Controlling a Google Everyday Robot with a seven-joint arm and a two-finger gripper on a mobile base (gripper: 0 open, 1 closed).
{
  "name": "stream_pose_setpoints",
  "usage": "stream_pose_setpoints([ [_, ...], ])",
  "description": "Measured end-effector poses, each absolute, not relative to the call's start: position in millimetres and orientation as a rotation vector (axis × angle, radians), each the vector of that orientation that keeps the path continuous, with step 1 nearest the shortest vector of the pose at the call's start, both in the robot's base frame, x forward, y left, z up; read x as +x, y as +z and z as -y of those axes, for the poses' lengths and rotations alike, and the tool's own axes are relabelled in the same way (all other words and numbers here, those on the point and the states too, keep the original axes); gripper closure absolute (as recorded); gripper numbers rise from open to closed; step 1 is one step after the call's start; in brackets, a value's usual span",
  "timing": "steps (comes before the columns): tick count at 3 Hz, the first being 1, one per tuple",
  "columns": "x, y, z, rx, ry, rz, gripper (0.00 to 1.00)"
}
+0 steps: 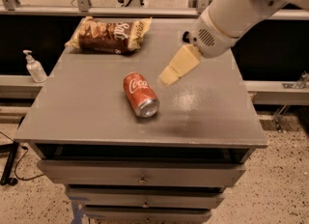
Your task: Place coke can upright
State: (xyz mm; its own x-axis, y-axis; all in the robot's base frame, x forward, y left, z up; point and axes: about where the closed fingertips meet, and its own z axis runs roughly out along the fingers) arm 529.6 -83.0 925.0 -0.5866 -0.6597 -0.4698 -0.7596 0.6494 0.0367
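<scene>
The can (140, 94) lies on its side near the middle of the bench (72, 112). It is red with white writing. One silver end points to the front and a bit to the right. The other end points to the back and a bit to the left. Nothing touches the can.

The gripper (167, 77) is in the air, higher than the can, to the right of its back end. A gap shows between them. The gripper is cream in color and slants down and to the left. I cannot tell if the jaws are apart or together, as they look like one wedge from here. The big white arm (231, 15) comes in from the top right corner.

A brown and cream bag (110, 35) lies flat at the back left of the bench, well apart from the can. A small dark thing (185, 37) peeks out at the back, next to the arm.

The bench is gray, with drawers (140, 174) under its top. A little white bottle (34, 67) with a pump stands on a ledge to the left of the bench. The floor (280, 189) has dark specks.
</scene>
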Motion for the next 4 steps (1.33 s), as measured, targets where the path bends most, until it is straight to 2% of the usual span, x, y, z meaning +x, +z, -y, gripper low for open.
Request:
stream_pose_setpoints([
  [2, 559.9, 895.1, 33.2, -0.844, 0.405, -2.564, 0.0],
  [4, 563.4, 877.5, -18.1, -0.79, 0.414, -2.625, 0.0],
])
